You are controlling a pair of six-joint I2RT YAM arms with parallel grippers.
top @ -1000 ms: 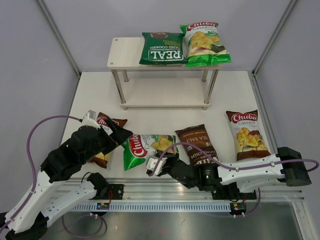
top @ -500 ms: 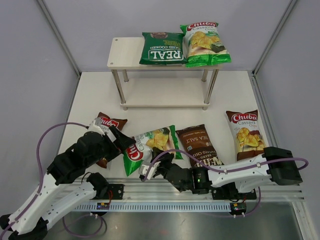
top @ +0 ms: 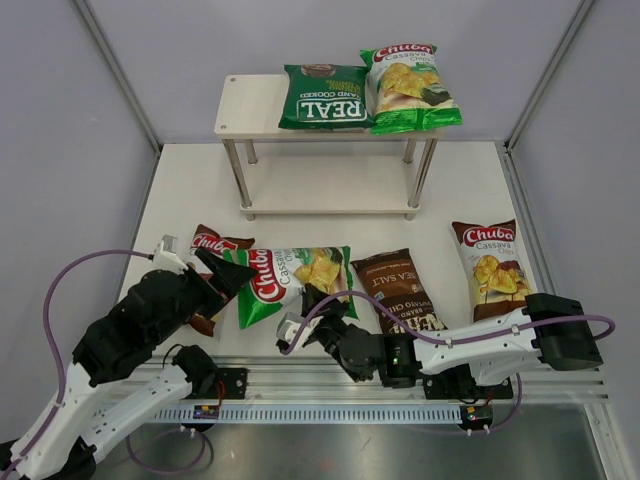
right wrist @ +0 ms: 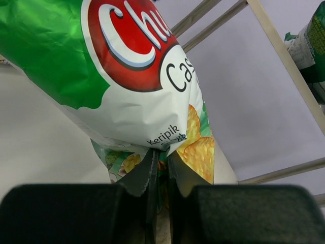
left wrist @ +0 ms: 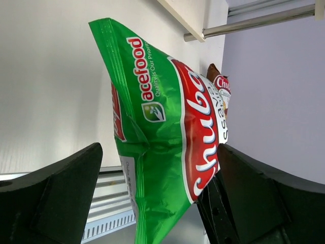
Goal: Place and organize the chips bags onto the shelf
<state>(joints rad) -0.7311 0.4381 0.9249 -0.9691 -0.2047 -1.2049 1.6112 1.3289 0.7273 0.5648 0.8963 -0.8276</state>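
Note:
My right gripper (top: 312, 303) is shut on the lower edge of a light-green Chuba bag (top: 290, 278), pinching it (right wrist: 165, 160) between both fingers and holding it off the table. The bag (left wrist: 167, 147) hangs between the wide-open fingers of my left gripper (top: 222, 283), and neither finger touches it. The shelf (top: 250, 105) stands at the back. A dark-green REAL bag (top: 323, 98) and a second light-green Chuba bag (top: 408, 88) lie on its top board. A dark-brown bag (top: 402, 290) and two brown-and-white Chuba bags (top: 215, 243) (top: 493, 268) lie on the table.
The shelf's lower board (top: 330, 185) holds nothing. A metal rail (top: 350, 390) runs along the near edge with both arm bases on it. Grey walls close in the left, right and back sides.
The right gripper has carried the light-green Chuba bag leftward and turned it, bringing its top end between the left gripper's fingers. The left arm has barely moved.

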